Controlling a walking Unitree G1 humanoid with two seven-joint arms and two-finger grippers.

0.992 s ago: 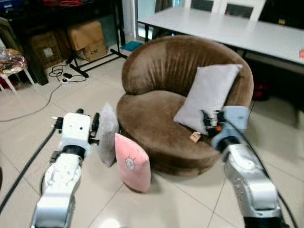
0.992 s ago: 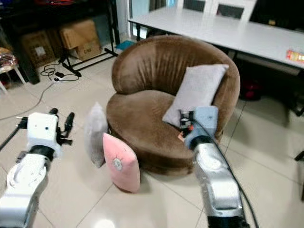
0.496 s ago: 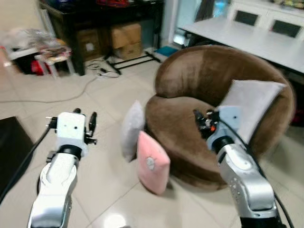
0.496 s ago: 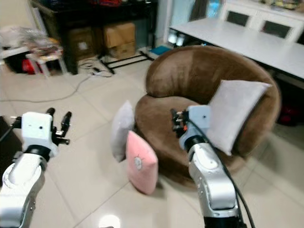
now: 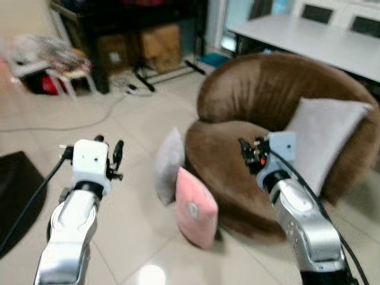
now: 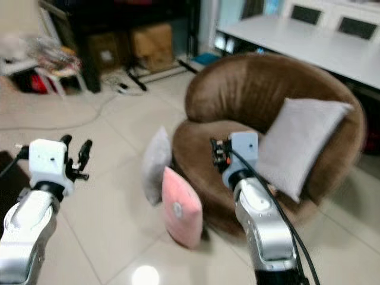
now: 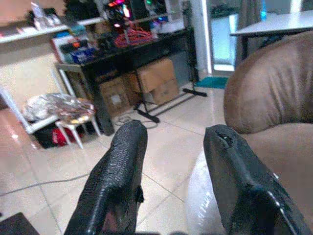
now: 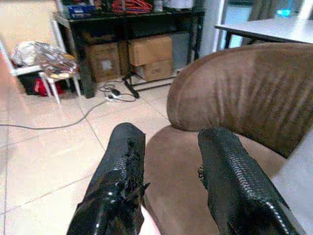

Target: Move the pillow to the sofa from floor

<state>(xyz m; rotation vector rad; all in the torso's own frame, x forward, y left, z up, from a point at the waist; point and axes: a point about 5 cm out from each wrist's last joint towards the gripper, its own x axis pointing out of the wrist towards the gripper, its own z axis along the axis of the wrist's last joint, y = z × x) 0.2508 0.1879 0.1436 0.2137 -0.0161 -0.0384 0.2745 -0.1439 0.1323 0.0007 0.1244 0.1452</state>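
Right pincer [image 8: 168,186] raised, fingers apart, above the sofa [image 5: 237,160] seat.

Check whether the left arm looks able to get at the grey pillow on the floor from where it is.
Probably yes. The left tool is open and empty, and bare floor lies between it and the grey pillow, which stands against the sofa with the pink pillow partly in front of it.

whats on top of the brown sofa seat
A grey pillow leans against the brown sofa's backrest. The right gripper hovers over the seat, covering part of it.
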